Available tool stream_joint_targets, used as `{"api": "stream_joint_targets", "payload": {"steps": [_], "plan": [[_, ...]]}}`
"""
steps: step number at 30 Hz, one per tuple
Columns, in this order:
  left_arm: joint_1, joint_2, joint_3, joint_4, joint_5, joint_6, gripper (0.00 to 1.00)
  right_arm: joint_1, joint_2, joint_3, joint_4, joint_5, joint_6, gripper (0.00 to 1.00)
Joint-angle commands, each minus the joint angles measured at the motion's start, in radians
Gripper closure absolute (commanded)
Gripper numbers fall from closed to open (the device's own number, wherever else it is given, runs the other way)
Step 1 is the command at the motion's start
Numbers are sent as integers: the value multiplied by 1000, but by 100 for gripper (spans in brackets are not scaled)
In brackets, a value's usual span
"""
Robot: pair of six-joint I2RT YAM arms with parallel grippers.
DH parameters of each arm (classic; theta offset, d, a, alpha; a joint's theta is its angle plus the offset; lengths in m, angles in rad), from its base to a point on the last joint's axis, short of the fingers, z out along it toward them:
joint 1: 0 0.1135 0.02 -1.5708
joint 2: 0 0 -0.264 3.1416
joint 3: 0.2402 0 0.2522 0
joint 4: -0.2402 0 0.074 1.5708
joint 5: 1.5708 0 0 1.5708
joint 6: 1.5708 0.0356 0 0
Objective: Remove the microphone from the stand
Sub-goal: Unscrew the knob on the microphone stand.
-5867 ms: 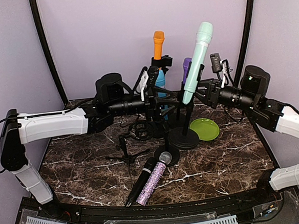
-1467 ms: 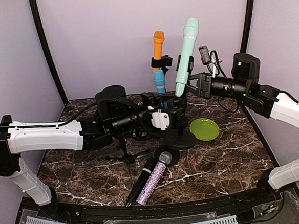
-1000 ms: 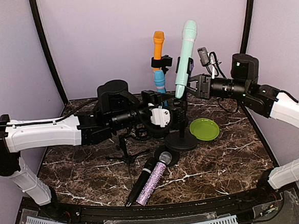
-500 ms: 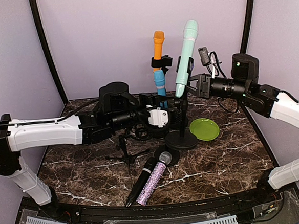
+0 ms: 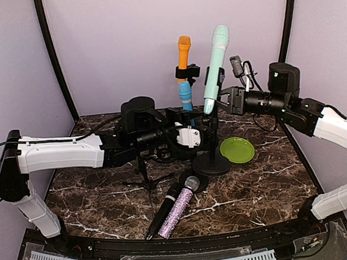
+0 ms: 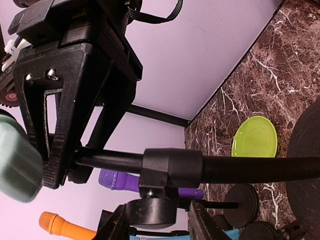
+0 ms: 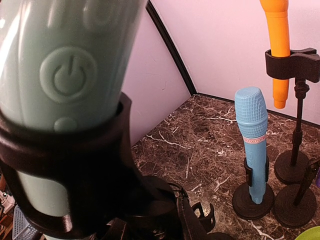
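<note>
The right gripper [image 5: 218, 99] is clamped on the clip's joint beside the mint-green microphone [image 5: 216, 61], which stands nearly upright at the table's 12 o'clock. Its lower body is ringed by what looks like the stand's black clip [image 7: 65, 170]. The left gripper [image 6: 159, 225] straddles the knob on the stand's pole [image 6: 240, 170]; whether it pinches, I cannot tell. If that brace is loose, pulling may drag the whole stand along, and its base [image 5: 210, 162] could hit the green plate [image 5: 237, 149] at its 3 o'clock.

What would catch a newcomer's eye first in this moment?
The tall mint-green microphone at centre back, its clip in the shut right gripper. Below it the left gripper straddles the knob on the pole of the black stand. A glittery microphone lies flat near the front edge.
</note>
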Motion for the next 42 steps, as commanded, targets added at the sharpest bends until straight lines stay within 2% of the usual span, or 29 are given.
{"api": "stream_joint_targets", "payload": {"steps": [1,15,25,35,36,37,40,42], "plan": [[8,19,43,15,-15,19,59,-2,-35,63,138,-26,21,100],[10,25,39,50,-20,-4,83,-2,-47,52,129,-12,7,100],[23,-23,34,-68,65,-160,100,-2,-53,48,122,21,-8,100],[59,-45,101,-236,224,-352,100,-2,-48,44,114,45,-30,100],[60,-46,104,-241,230,-356,97,-2,-50,44,112,46,-31,100],[60,-48,101,-240,232,-362,88,-2,-49,44,112,46,-31,100],[60,-58,80,-188,215,-352,71,-2,-47,45,113,40,-30,100],[60,-62,69,-163,198,-338,62,-2,-46,43,117,36,-27,100]]}}
